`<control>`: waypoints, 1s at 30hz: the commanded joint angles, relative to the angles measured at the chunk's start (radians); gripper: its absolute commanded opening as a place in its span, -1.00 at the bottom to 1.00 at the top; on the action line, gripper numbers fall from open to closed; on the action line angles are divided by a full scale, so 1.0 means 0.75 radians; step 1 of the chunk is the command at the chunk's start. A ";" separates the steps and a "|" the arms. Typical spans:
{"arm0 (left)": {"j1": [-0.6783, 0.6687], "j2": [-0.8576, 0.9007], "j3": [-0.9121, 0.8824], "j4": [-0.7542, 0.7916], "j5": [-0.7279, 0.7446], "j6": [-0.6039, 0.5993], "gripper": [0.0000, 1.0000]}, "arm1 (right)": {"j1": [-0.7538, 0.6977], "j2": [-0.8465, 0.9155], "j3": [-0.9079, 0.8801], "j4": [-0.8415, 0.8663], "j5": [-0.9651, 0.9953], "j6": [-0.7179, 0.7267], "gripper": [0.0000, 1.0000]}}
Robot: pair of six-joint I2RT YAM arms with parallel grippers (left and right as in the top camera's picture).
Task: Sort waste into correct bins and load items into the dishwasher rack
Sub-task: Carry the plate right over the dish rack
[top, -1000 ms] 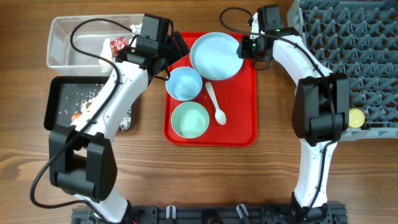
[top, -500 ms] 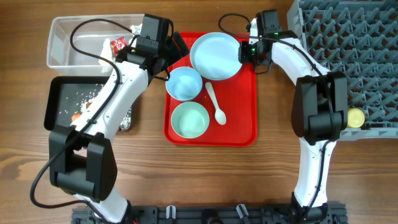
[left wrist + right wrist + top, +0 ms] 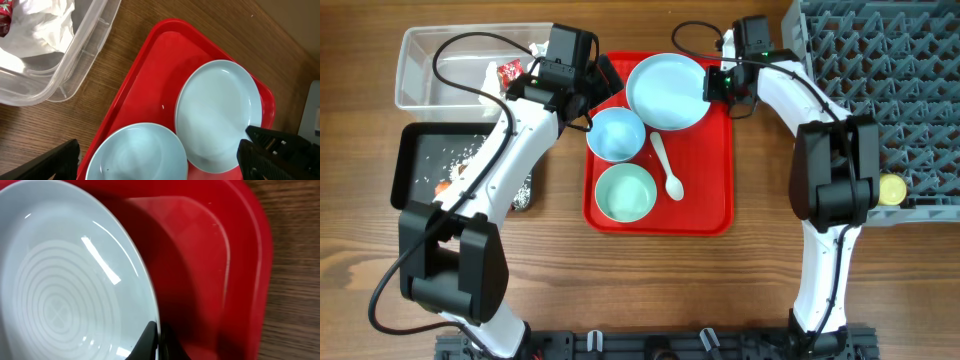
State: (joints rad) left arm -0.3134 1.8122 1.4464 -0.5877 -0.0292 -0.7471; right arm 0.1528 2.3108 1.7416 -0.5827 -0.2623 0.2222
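Pale blue plate (image 3: 665, 92) sits at the back of the red tray (image 3: 710, 200) on the worktop (image 3: 770, 290); my right hand (image 3: 713, 84) has just slid onto its right rim and looks pinched there, so lifting toward the dishwasher rack (image 3: 900, 80) seems next.

- pale blue plate (image 3: 666, 92): round, face up, at the back of the red tray (image 3: 712, 190).
- pale blue bowl (image 3: 616, 134): upright, empty, just beside the plate's front-left rim.
- mint-green bowl (image 3: 625, 194): upright, empty, near the tray's front.
- white plastic spoon (image 3: 667, 168): lying flat, right of both bowls.
- yellow cup (image 3: 892, 188): at the front edge of the grey dishwasher rack (image 3: 880, 80).
- clear tub (image 3: 420, 40): holds crumpled napkins (image 3: 40, 25) and a red wrapper (image 3: 510, 69).
- black tray (image 3: 405, 170): just in front of the tub, holds scattered rice (image 3: 455, 160) and an orange carrot (image 3: 442, 187).
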 commanded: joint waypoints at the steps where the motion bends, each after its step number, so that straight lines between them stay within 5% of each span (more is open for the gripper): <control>1: 0.002 0.013 0.011 -0.002 -0.018 -0.023 1.00 | -0.045 -0.096 0.032 -0.012 0.054 -0.017 -0.91; 16: 0.002 0.013 0.011 -0.002 -0.018 -0.023 1.00 | -0.187 -0.583 0.034 -0.011 0.453 -0.132 -0.91; 25: 0.002 0.013 0.011 -0.002 -0.018 -0.023 1.00 | -0.349 -0.685 0.034 0.172 1.099 -0.531 -0.91; 30: 0.002 0.013 0.011 -0.001 -0.018 -0.023 1.00 | -0.451 -0.676 0.033 0.299 1.192 -0.760 -0.91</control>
State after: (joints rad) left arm -0.3134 1.8122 1.4464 -0.5880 -0.0292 -0.7471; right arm -0.1421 1.8126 1.7451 -0.4061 0.4923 -0.1589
